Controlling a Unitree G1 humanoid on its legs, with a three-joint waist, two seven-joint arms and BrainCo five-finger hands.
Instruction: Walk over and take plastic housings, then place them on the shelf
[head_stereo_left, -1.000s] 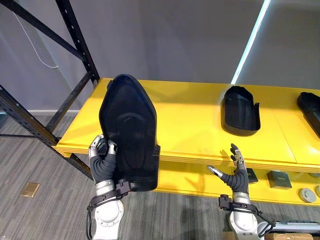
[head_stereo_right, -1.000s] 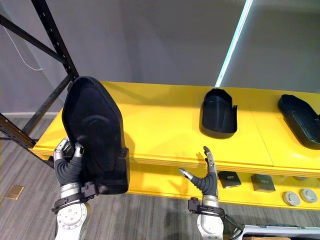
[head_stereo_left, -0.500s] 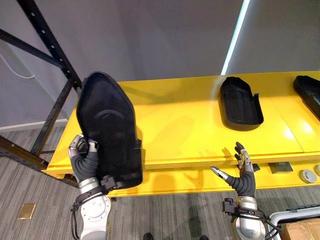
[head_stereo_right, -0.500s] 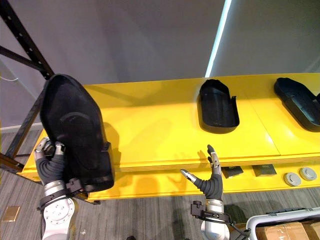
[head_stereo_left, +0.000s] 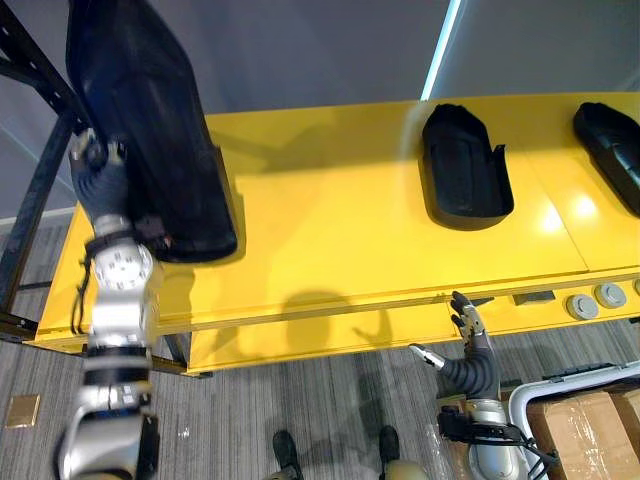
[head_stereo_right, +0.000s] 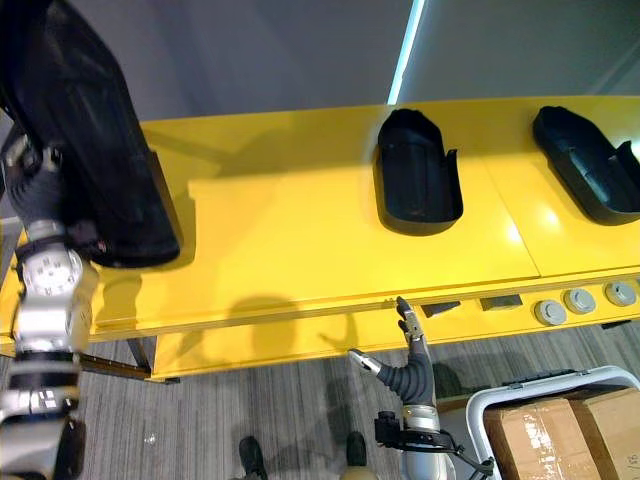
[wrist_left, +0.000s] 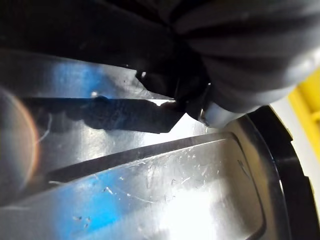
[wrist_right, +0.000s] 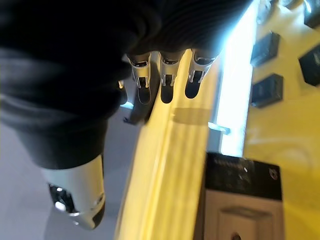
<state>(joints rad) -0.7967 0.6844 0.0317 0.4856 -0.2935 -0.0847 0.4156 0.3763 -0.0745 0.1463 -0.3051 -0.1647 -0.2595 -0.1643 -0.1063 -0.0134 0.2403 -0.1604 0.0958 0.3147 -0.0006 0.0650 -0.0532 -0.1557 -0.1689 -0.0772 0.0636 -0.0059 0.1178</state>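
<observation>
We note the left hand (head_stereo_left: 98, 172), clenched on the housing (head_stereo_left: 150, 120), now lifted to upper left, over the shelf (head_stereo_left: 330, 235); set-down prob. next. Right hand (head_stereo_left: 467, 360), lower right, relaxed.

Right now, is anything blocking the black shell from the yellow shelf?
Nothing visible. The left robot hand holds the black housing by the yellow shelf's bare left part; two other housings lie farther right.
</observation>
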